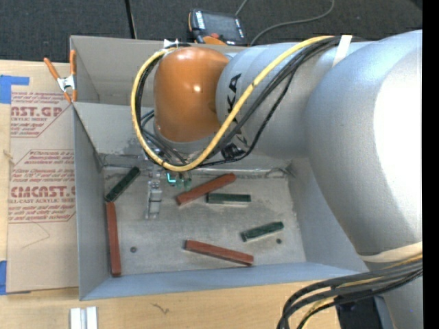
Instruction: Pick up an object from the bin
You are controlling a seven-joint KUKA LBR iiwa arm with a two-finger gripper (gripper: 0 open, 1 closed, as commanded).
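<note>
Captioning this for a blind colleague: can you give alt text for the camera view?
The arm's gripper hangs over the grey bin's floor, left of centre, between a dark green bar and a red-brown bar. Two more green bars and two more red-brown ones lie scattered.

Dark floor (55, 5) beyond, pale tabletop (206, 310) (bare wood)

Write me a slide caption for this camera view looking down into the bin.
The robot arm's tool hangs in the grey bin, between a dark green bar and a red-brown bar.
</note>
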